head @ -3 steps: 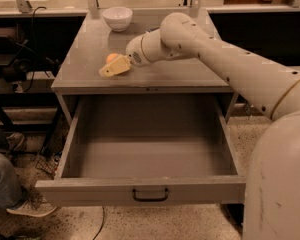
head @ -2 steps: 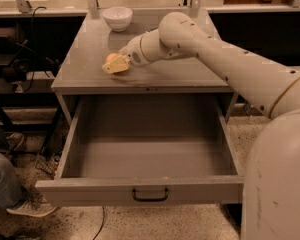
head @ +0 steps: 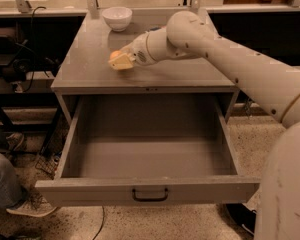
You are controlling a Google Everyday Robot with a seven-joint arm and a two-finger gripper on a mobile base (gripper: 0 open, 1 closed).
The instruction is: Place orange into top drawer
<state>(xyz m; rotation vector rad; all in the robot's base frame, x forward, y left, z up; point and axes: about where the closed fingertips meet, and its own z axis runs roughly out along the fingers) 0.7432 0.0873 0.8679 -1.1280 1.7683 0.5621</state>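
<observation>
Just one orange at end effector

Gripper: low over the cabinet top, left of centre, right at the orange.
Arm: crosses the top's right half from the near right and blocks that side.
White bowl: at the far edge of the top, well apart from the gripper, with open surface between them.
Top drawer: pulled out toward the near side, its inside open from above; only low side walls and the front panel bound it.
Drop path: from the top's near edge straight down into the drawer.
Left flank: a person's leg and shoe stand beside the drawer's near-left corner.
</observation>
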